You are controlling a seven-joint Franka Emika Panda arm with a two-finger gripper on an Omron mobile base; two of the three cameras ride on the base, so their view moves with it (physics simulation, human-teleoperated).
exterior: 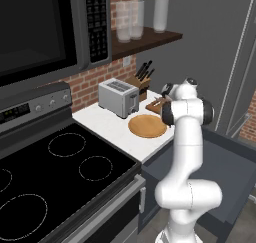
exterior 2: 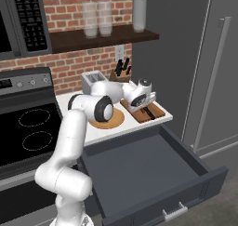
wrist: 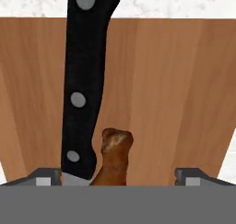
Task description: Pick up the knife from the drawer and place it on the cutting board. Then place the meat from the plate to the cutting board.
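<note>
The reddish-brown cutting board [wrist: 175, 94] [exterior 2: 158, 111] [exterior: 153, 106] lies on the counter's right end. On it rests the knife [wrist: 83, 80] [exterior 2: 149, 113], showing a black riveted handle in the hand view. The small brown meat [wrist: 114, 156] lies on the board right beside the handle. My gripper [wrist: 119, 178] [exterior 2: 147, 108] hangs just above the board, open, with its fingertips [wrist: 48, 177] wide apart on either side of the meat and not touching it. The round tan plate [exterior: 147, 125] [exterior 2: 110, 121] sits bare, left of the board. The dark drawer [exterior 2: 139, 169] [exterior: 235, 172] stands pulled out.
A silver toaster [exterior: 118, 98] [exterior 2: 92, 79] and a wooden knife block [exterior: 142, 79] [exterior 2: 120, 70] stand at the brick wall behind the plate. The black stove [exterior: 60, 172] is to the left. A grey fridge [exterior 2: 209, 71] borders the counter's right side.
</note>
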